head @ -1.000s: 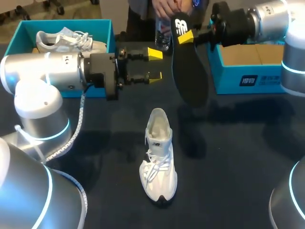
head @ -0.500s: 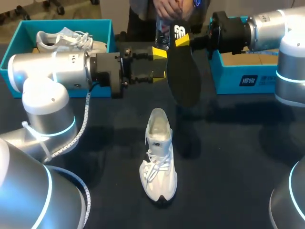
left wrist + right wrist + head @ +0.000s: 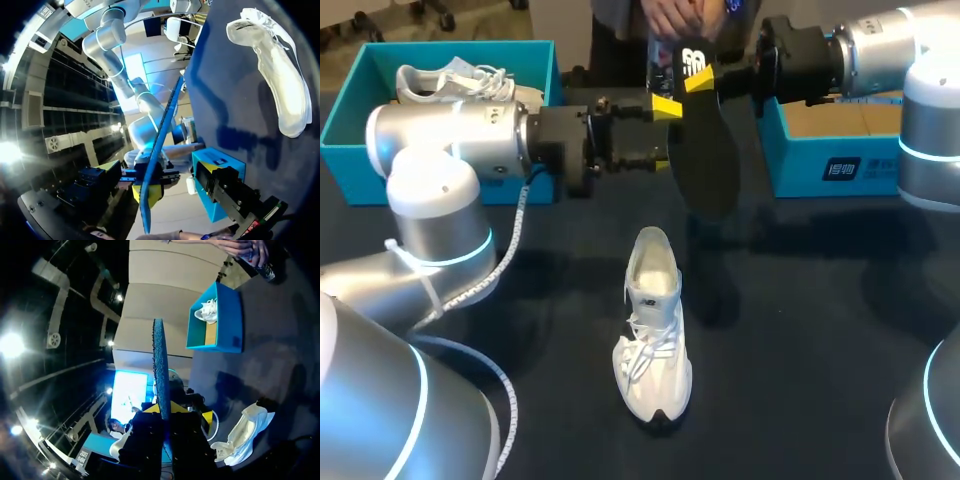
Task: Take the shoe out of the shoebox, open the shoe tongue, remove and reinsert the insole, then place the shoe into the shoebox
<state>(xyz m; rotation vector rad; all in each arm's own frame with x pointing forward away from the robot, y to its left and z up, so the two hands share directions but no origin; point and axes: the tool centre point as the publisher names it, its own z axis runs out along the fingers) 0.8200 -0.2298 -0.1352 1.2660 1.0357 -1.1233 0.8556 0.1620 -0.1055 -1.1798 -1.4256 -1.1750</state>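
Observation:
My right gripper [image 3: 700,78] is shut on the heel end of a black insole [image 3: 703,165], which hangs toe-down over the back of the table. My left gripper [image 3: 667,133] stands open at the insole's left edge. In the left wrist view the insole [image 3: 161,135] shows edge-on between my wide-apart fingers [image 3: 225,182], touching neither. A white shoe [image 3: 653,340] lies on the dark table, toe toward the front, under the insole. In the right wrist view the insole [image 3: 159,365] rises from my right gripper [image 3: 165,412], with the shoe [image 3: 245,435] beyond.
A teal shoebox [image 3: 355,75] at the back left holds a second white shoe [image 3: 460,85]. Another teal shoebox [image 3: 840,165] stands at the back right, behind my right arm. A hand holds a bottle [image 3: 663,60] at the table's far edge.
My left gripper has moved right, up to the insole, so its fingers now straddle it. My right gripper has carried the insole slightly left. The shoe has not moved.

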